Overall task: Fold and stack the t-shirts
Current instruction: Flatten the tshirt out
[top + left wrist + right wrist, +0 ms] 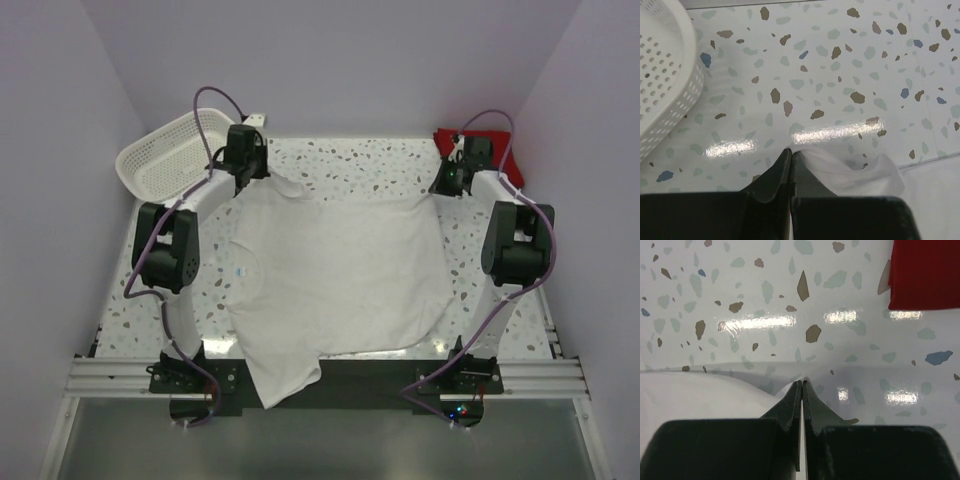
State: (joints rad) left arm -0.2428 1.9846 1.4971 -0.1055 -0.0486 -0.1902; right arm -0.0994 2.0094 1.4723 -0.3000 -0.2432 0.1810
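The large white t-shirt (335,275) lies spread across the middle of the terrazzo table, its near part hanging over the front edge. My left gripper (250,172) is shut on the shirt's far left corner; the pinched white cloth (855,172) bunches just right of the closed jaws (791,152). My right gripper (450,180) is shut on the far right corner, with thin white cloth (700,395) stretched left of its tip (803,383). The red t-shirt (490,152) sits folded at the far right corner, also in the right wrist view (925,272).
A white lattice basket (172,150) stands at the far left corner, close to my left gripper; its wall shows in the left wrist view (665,85). Lilac walls enclose the table on three sides.
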